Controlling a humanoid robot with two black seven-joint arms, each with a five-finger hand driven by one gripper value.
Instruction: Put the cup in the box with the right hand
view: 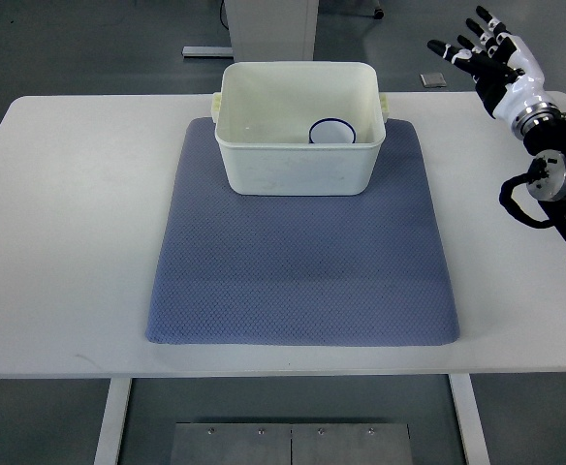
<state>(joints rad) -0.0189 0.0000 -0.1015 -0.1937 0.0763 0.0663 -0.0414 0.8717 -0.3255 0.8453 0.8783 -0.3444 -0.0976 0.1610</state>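
A white cup (333, 133) with a dark blue rim sits inside the cream plastic box (298, 165), at the box's right side. The box stands on the far part of a blue-grey mat (302, 262). My right hand (479, 55) is raised at the upper right, beyond the table's far right corner, well away from the box. Its fingers (455, 48) are spread and hold nothing. The left arm does not show.
The white table (70, 213) carries the mat and box. Beyond the far edge stand a white pillar base (268, 29) and a small grey plate (433, 79) on the floor. My right forearm (554, 170) with black cabling hangs over the table's right edge.
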